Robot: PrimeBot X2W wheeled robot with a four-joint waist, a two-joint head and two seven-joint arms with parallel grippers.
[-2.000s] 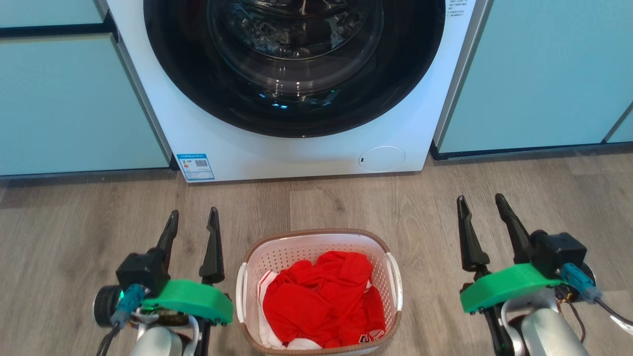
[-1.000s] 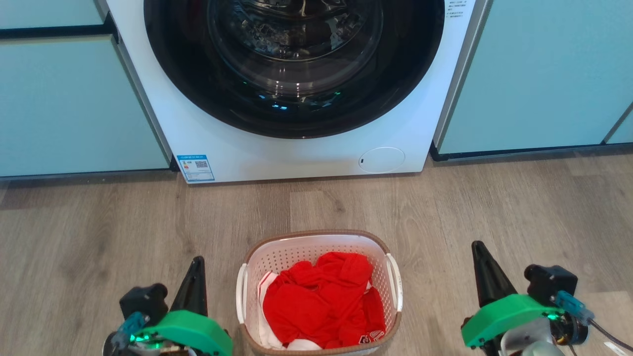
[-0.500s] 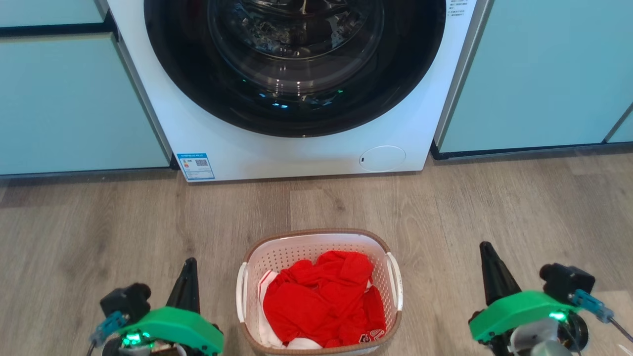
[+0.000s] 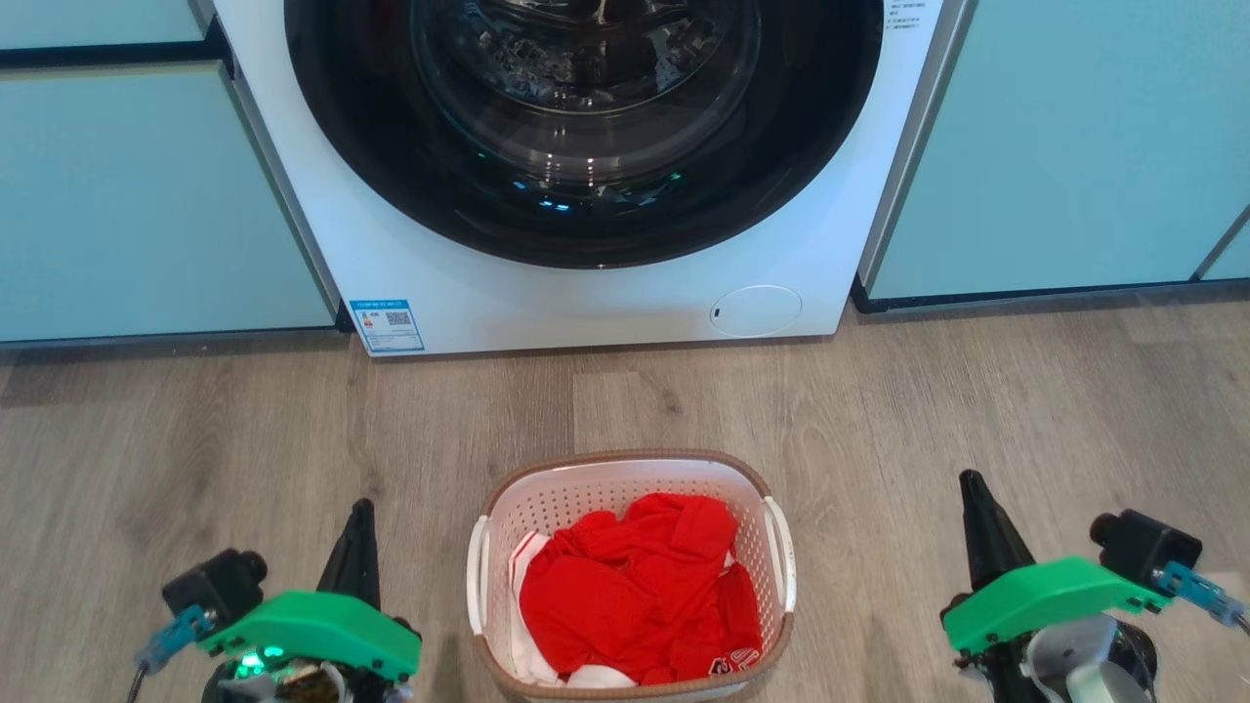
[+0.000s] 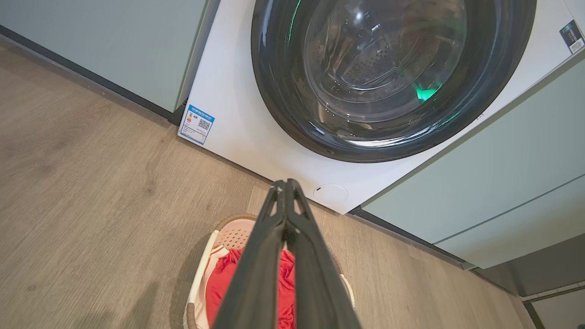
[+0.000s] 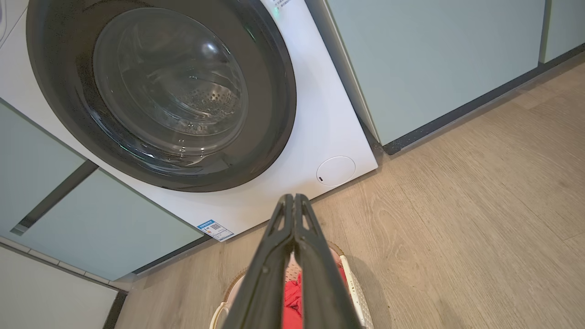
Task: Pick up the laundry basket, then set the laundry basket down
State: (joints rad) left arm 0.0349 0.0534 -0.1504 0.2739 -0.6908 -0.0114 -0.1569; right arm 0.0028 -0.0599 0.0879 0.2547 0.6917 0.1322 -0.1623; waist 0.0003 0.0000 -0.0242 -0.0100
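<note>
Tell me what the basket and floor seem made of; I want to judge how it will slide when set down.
Basket: white plastic by the look, matte, walls moulded with rows of small holes. Its brown rim looks woven; real weave or moulded plastic, I cannot tell. Floor: grey-brown planks with wood grain, low sheen; wood, laminate or vinyl.

You see a perforated white plastic laundry basket (image 4: 586, 500), red cloth (image 4: 605, 605), matt wood-grain floor (image 4: 879, 410) and glossy glass door (image 4: 586, 78).
</note>
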